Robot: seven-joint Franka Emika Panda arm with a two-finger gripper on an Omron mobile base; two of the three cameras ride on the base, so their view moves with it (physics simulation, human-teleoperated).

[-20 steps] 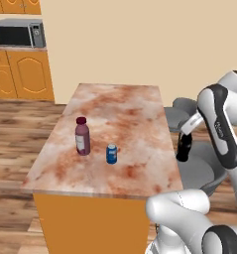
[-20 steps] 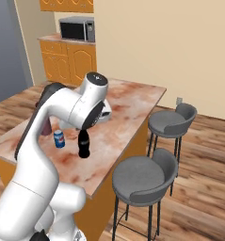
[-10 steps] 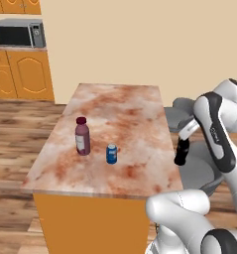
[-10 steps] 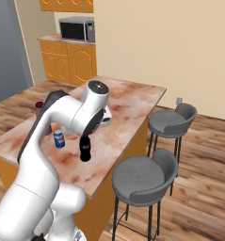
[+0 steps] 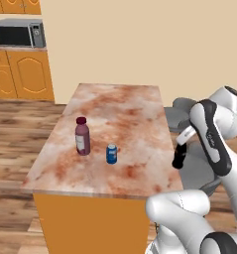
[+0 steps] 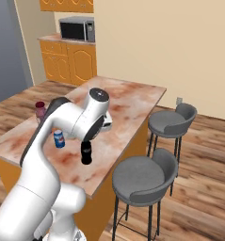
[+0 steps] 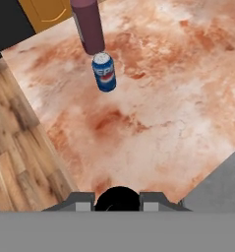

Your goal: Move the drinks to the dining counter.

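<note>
**Two drinks already standing on the island, end effector closed on a black bottle**

Both drinks stand upright on the marbled dining counter [image 5: 125, 114], toward its near-left part: the maroon bottle [image 5: 82, 136] with its dark cap, and the shorter blue can [image 5: 111, 154] just beside it, apart and not touching. In the hand view the bottle [image 7: 88, 24] rises just behind the can [image 7: 103, 72].

By the look of them, both are rigid, smooth-sided cylinders. The bottle is taller, so it would likely tip more easily; a hold around the body below the cap, near the label, seems safest. The can is squat and steady, probably light, with a slick painted wall; it is best taken across the middle of its side, squarely, so it does not squirt out.

The end effector [image 5: 178, 158] hangs by the right edge of the worktop, well apart from both drinks, pointing down. From the right base view it [image 6: 86, 156] sits just above the marbled surface. Its fingers are drawn narrow, the black bottle between them, touching neither standing drink.

Two grey stools [image 6: 172, 123] stand along the island's right side.
</note>
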